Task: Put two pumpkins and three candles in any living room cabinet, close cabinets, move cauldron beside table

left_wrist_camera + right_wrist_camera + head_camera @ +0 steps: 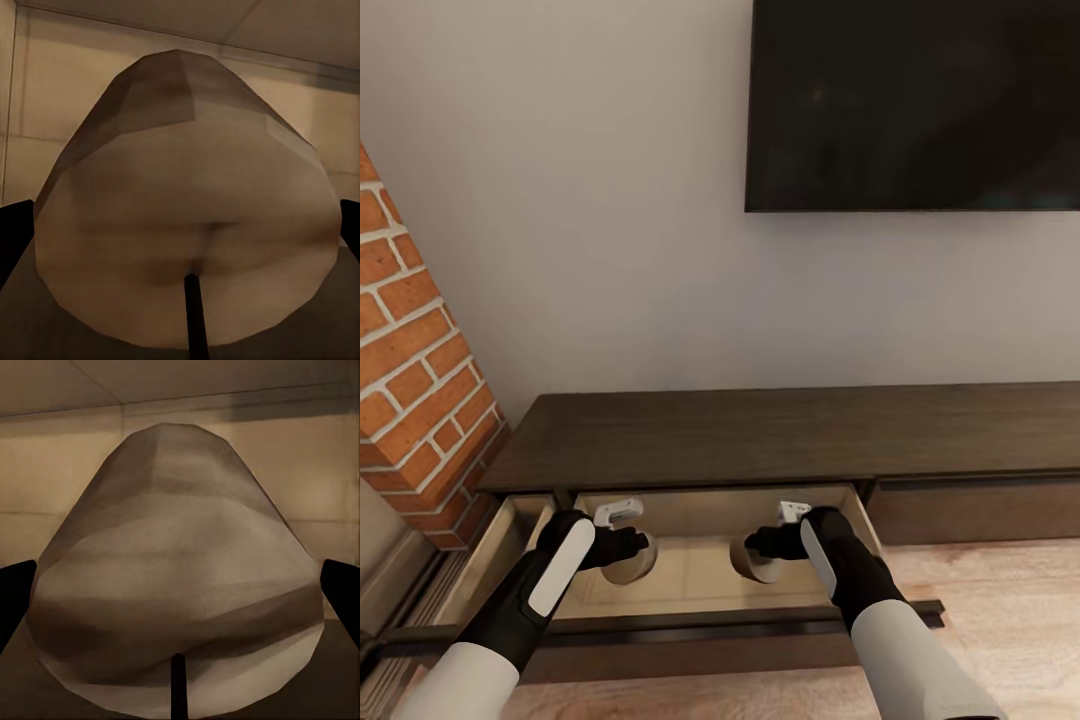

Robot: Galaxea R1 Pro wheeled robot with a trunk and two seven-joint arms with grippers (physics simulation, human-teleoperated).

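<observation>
Both arms are reaching down into the pulled-out drawer (700, 580) of the low dark-brown cabinet (780, 435), each carrying a squat cream candle. The left end effector (632, 553) is clamping the left candle (628, 562), whose bulk is sitting between the dark fingers (13, 236) in the left wrist view. The right end effector (758, 552) is likewise clamping the right candle (757, 562), with its fingers (341, 592) pressing at both sides. The candles are facing each other across a gap of pale drawer floor, near but apart, each lying tilted on its side with its short axis running roughly along its end effector; whether either is touching the drawer floor I cannot tell. The drawer's dark front rail (740, 618) is lying under both forearms. A black television (915, 105) is hanging on the wall above, and a brick column (415, 370) is standing beside the left arm.
</observation>
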